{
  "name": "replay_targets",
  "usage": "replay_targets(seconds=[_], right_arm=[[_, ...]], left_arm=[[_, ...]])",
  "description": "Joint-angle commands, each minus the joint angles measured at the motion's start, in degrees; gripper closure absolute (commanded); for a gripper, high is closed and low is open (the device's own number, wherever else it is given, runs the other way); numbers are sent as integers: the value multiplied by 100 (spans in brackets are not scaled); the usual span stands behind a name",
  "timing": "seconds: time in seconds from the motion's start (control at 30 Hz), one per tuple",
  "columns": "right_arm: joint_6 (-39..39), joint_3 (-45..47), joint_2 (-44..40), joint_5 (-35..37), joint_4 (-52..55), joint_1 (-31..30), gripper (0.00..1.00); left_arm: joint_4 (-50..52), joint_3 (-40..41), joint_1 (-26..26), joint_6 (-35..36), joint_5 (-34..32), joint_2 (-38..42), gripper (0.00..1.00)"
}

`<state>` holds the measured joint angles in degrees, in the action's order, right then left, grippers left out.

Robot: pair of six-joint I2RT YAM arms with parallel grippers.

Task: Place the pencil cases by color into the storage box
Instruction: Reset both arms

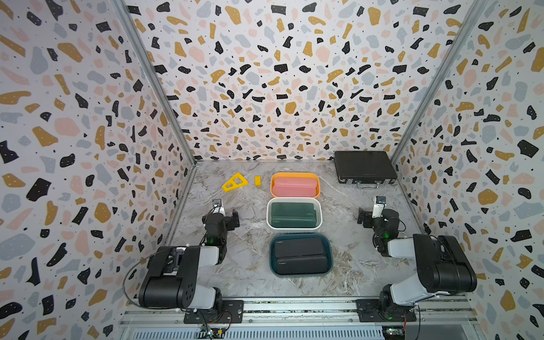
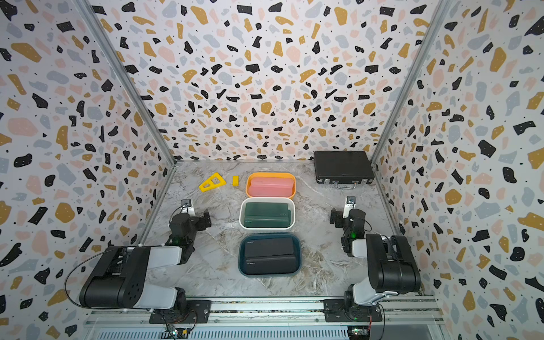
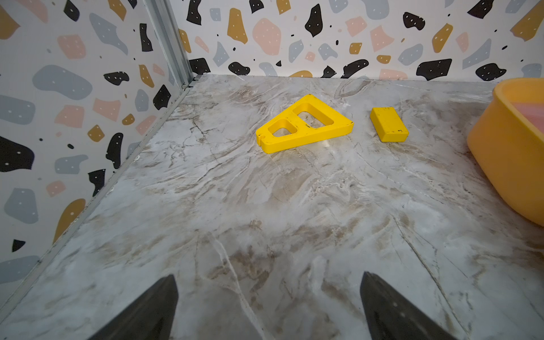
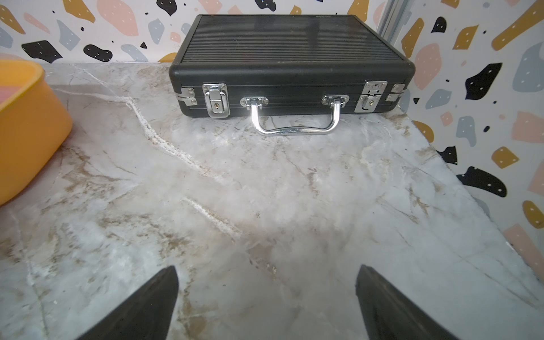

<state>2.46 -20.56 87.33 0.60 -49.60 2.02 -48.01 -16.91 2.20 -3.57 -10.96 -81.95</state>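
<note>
The left arm (image 1: 176, 273) and the right arm (image 1: 438, 265) are both folded back, low down. The left gripper (image 3: 269, 282) is wide open and holds nothing. The right gripper (image 4: 266, 273) is the same (its 2 dark fingers (image 4: 153, 300) are far apart).

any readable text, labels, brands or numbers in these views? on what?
No text is legible in any view.
black pencil cases: small light lettering near one end, too small to read.
dark green pencil cases: faint lettering, too blurred to read.
pink pencil cases: no lettering seen.
black briefcase: no text seen.
yellow triangular piece, yellow block: dark specks only.
</note>
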Motion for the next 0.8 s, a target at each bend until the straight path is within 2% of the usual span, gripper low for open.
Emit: replay_targets(seconds=[0.0,0.27,0.33,0.4,0.47,0.5,0.57,0.63,0.7,0.77], right_arm=[[-30,8,-77,-20,-23,-9,0],[4,-9,-181,3,23,-9,0],[-128,-134,-1122,-227,1031,-19,0],[-41,-819,-2507,-196,3162,-119,0],[68,-1602,-3352,-238,4615,-159,0],[79,-1856,-3580,-289,4915,-181,0],[147,-1854,-3664,-108,4908,-182,0],[94,-1303,-3289,284,4281,-170,0],[-162,-673,-2683,320,3466,-171,0],[150,-266,-2396,499,2810,-167,0]], left_arm=[[-165,-102,-35,78,43,30,0],[-164,-102,-35,80,43,31,0],[-165,-102,-35,82,47,35,0],[-172,-102,-35,74,50,30,0],[-172,-102,-31,75,51,36,0],[-165,-102,-35,80,44,37,0],[-165,-102,-35,74,44,35,0],[-156,-104,-29,71,45,31,0],[-156,-107,-34,68,45,31,0],[-156,-111,-35,82,35,32,0]])
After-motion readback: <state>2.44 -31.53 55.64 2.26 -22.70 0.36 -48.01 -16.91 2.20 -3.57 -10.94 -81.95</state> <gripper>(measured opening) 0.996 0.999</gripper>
